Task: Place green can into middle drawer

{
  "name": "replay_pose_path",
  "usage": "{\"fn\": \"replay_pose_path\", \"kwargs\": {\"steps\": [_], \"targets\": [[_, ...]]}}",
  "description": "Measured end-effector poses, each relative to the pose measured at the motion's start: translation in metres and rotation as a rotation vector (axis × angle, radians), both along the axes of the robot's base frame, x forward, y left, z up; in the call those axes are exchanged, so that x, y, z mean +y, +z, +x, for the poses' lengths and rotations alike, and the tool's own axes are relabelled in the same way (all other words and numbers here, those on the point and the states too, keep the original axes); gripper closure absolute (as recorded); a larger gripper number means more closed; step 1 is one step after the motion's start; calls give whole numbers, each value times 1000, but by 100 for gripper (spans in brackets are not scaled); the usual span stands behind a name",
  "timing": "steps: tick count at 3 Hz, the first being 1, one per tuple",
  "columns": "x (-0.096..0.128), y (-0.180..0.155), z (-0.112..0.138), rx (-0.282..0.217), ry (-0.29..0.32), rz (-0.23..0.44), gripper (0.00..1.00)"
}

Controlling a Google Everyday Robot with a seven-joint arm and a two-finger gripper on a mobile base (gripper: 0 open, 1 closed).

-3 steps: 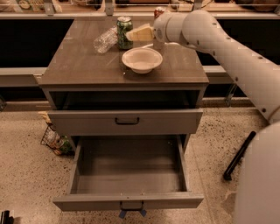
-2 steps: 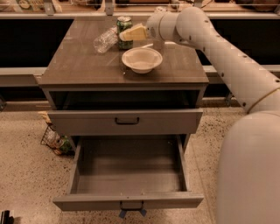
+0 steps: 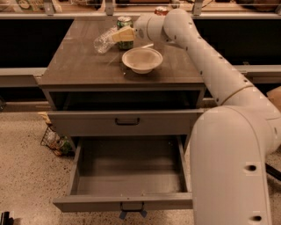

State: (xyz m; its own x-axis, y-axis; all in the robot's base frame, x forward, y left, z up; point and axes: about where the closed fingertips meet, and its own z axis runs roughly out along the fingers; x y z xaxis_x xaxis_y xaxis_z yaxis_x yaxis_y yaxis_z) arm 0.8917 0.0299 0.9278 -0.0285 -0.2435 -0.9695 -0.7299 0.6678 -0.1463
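The green can (image 3: 124,21) stands upright at the back of the cabinet top (image 3: 79,66), left of centre. My gripper (image 3: 122,34) reaches in from the right and sits at the can, covering its lower front. The middle drawer (image 3: 88,203) is pulled wide open below, its deep box interior showing nothing inside. It has a small dark handle (image 3: 131,205) with a bluish tag (image 3: 131,214) under it.
A clear plastic bottle (image 3: 103,41) lies just left of the can. A white bowl (image 3: 142,59) sits in front of the gripper. A red-orange can (image 3: 161,9) stands behind my arm. The upper drawer front (image 3: 88,123) is shut. A wire basket (image 3: 55,141) sits on the floor at left.
My arm has swung left across the back of the cabinet top. The gripper has gone from right of the can to directly over its front. The can has not moved.
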Motion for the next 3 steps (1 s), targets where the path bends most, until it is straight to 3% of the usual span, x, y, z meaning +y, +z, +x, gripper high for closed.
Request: {"fn": "replay_pose_path", "kwargs": {"steps": [1, 3], "targets": [[11, -18, 14, 43, -8, 43, 18], [15, -33, 22, 74, -24, 81, 64]]}}
